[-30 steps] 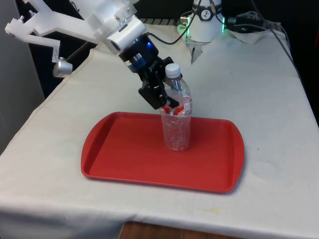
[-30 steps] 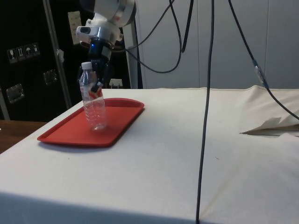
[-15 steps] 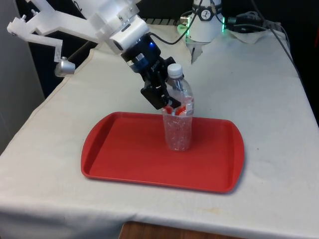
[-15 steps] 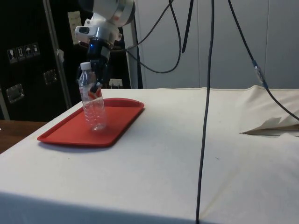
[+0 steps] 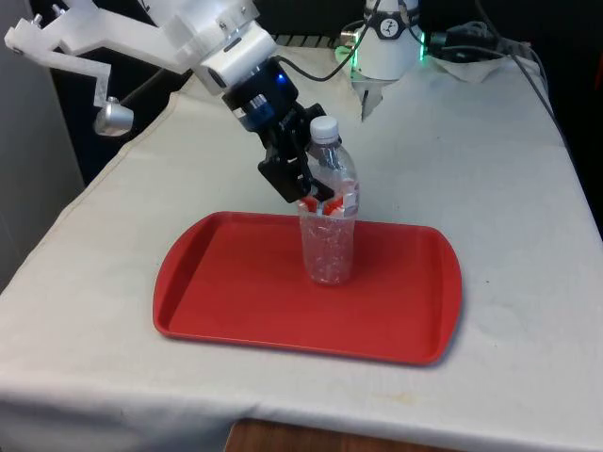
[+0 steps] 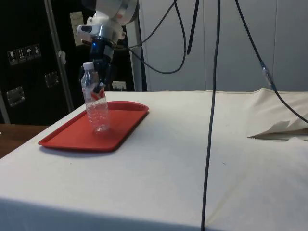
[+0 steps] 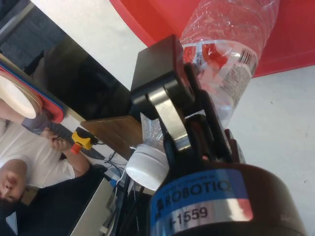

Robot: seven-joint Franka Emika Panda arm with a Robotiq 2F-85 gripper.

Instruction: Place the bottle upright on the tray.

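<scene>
- The bottle (image 5: 329,221) is clear plastic with a white cap and a red-and-white label band around its upper body. It is held just above the tray (image 5: 226,301), close to upright with a slight lean, its base off the red surface a little toward the front view's right of the tray's middle.
- In the side view the bottle (image 6: 94,103) is held over the tray's (image 6: 67,139) middle part, cap uppermost.
- The tool (image 5: 303,179) pinches the bottle at its upper body, at and just above the label. Its black fingers (image 5: 285,179) come in at a slant from the front view's left and from above.
- In the wrist view one finger (image 7: 165,93) lies pressed against the label area of the bottle (image 7: 231,44), with the white cap close beside the tool's body.
- In the side view the tool (image 6: 101,79) sits against the bottle's shoulder, the white arm rising above it.
- The tray is red, a rounded rectangle with a low raised rim, lying flat on the white-clothed tabletop (image 5: 490,169) near its front edge.
- In the wrist view a person (image 7: 29,162) in a white shirt appears beyond the tabletop's edge, holding a small orange and yellow thing (image 7: 81,141).
</scene>
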